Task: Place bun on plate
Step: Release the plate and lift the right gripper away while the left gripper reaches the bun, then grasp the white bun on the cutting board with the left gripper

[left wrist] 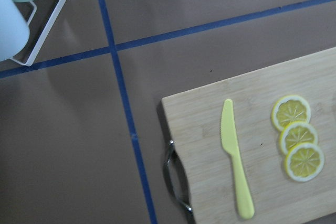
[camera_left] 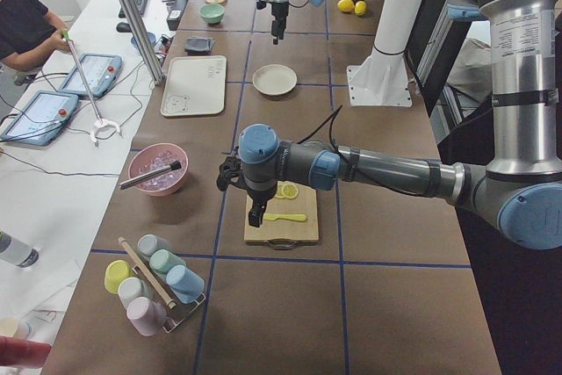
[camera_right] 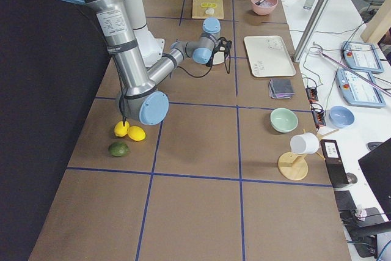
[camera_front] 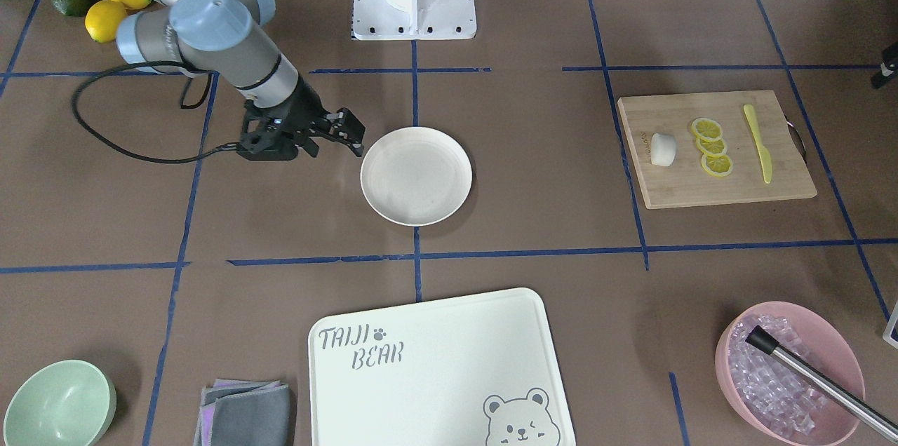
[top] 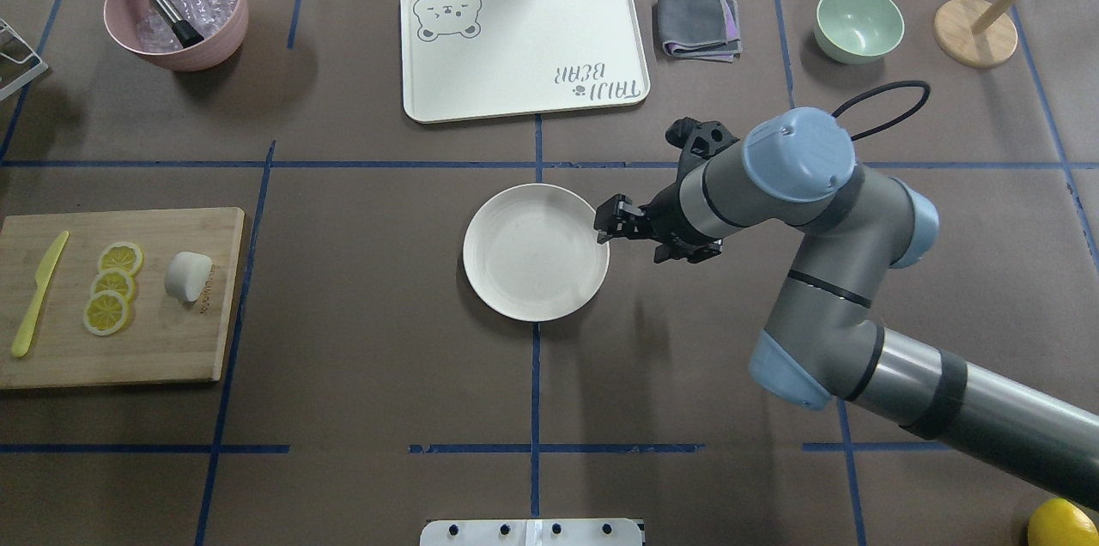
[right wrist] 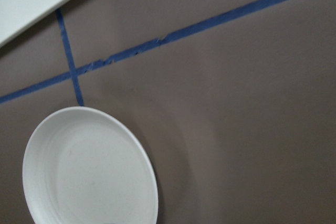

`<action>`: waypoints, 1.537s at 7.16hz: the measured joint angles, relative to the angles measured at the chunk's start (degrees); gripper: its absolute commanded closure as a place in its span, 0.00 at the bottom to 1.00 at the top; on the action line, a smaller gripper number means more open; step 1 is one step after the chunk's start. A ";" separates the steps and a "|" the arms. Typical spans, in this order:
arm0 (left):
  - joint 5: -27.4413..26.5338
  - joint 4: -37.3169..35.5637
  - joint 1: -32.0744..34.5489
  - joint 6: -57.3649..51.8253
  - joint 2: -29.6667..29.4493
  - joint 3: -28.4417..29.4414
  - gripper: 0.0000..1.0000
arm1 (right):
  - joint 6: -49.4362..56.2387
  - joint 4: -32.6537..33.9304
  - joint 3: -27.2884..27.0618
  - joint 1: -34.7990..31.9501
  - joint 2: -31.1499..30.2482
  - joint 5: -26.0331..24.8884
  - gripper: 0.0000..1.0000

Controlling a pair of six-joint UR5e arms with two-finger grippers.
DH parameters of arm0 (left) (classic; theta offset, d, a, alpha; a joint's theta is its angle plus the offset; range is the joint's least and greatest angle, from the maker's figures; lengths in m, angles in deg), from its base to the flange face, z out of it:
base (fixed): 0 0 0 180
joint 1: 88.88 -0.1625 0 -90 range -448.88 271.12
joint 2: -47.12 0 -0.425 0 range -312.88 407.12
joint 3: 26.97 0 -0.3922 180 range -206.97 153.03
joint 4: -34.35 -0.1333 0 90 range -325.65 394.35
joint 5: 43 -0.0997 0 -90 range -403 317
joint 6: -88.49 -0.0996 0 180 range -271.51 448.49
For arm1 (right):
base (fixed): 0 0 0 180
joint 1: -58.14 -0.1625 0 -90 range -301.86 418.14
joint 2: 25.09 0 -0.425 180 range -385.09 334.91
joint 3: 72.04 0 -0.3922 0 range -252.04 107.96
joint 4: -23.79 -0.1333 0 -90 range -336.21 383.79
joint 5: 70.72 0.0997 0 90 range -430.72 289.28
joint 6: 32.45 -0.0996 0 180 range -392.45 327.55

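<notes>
The bun [camera_front: 662,149] [top: 188,276] is small, white and rounded, and lies on a wooden cutting board [top: 120,357] at the table's left end. At the table's middle sits the round cream plate [camera_front: 416,176] [top: 535,252] [right wrist: 89,171], with nothing on it. My right gripper [camera_front: 356,141] [top: 604,227] hovers at the plate's right rim, open and holding nothing. Only the exterior left view shows my left gripper [camera_left: 255,215], high near the board's outer end; it is open. The left wrist view shows the board but not the bun.
Lemon slices [top: 112,284] and a yellow knife [top: 39,293] share the board. At the far side stand a bear-print tray [top: 524,39], a pink bowl of ice [top: 176,9], a folded cloth [top: 697,21] and a green bowl [top: 859,22]. Whole lemons [camera_front: 105,18] lie by the right arm.
</notes>
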State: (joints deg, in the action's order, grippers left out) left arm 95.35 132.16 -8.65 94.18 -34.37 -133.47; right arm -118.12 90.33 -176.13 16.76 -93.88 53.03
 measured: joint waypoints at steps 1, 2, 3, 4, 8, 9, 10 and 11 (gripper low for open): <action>-0.36 4.57 -4.24 6.35 -0.06 -0.02 0.00 | 2.25 1.37 -2.66 -5.34 -3.15 5.44 0.00; -1.80 8.95 -8.98 12.92 -0.22 -0.18 0.00 | 6.97 1.80 -4.16 -9.89 -6.75 9.53 0.00; -6.25 13.98 -15.67 21.88 -0.48 -0.62 0.00 | 13.34 1.93 -5.05 -13.98 -10.74 12.58 0.00; -12.15 17.56 -22.99 30.59 -1.56 -1.13 0.00 | 19.58 1.94 -5.42 -17.11 -14.38 14.44 0.00; -24.10 19.50 -37.33 41.02 -6.48 -1.51 0.01 | 31.62 1.83 -5.54 -20.70 -21.67 15.55 0.00; -25.79 19.47 -38.52 41.06 -6.41 -1.43 0.02 | 31.87 1.77 -5.56 -20.71 -21.97 15.48 0.00; -27.28 19.45 -39.44 41.07 -6.41 -1.09 0.04 | 31.94 1.71 -5.59 -20.70 -22.10 15.42 0.00; -28.02 19.45 -40.12 41.07 -6.44 -0.66 0.05 | 31.96 1.69 -5.60 -20.69 -22.14 15.36 0.00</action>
State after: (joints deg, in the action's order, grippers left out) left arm 67.33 151.60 -48.77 135.25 -40.81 -134.12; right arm -86.16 92.01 -181.72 -3.93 -116.02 68.39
